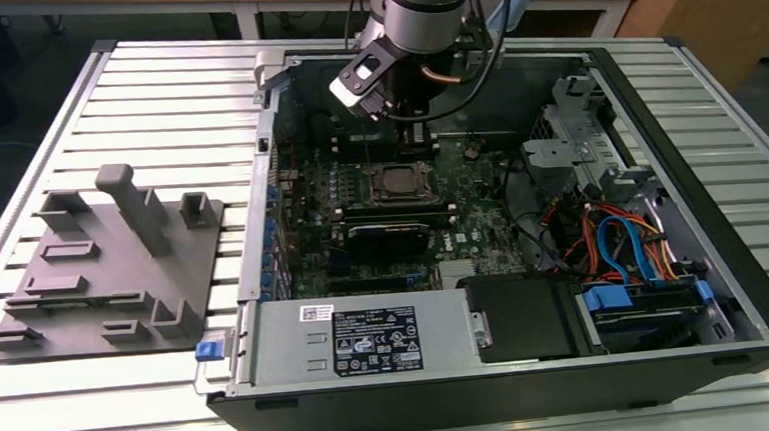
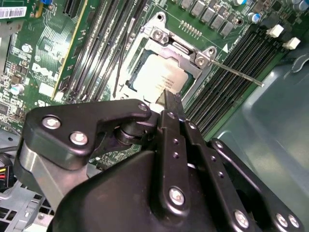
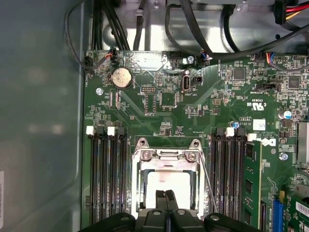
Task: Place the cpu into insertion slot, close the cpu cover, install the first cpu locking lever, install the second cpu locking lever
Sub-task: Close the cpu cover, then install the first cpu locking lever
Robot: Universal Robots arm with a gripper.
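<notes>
Just above the cpu [image 2: 161, 72], which is framed by the cpu cover [image 2: 176, 47], the gripper [image 2: 170, 98] is seen with fingers pressed together; contact cannot be judged.

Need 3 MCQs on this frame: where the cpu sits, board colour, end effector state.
1. Where is the cpu?
A. on the grey fixture outside the case
B. in the insertion slot
C. on the case floor

2. What colour is the circuit board?
A. green
B. red
C. white

3. How are the end effector fingers?
A. spread wide
B. clamped on a cable
C. shut together over the cpu

Answers:
1 B: its silver top shows through the window of the cpu cover in both wrist views.
2 A: the board is green around the slot.
3 C: the two tips meet with no gap in both wrist views.
</notes>
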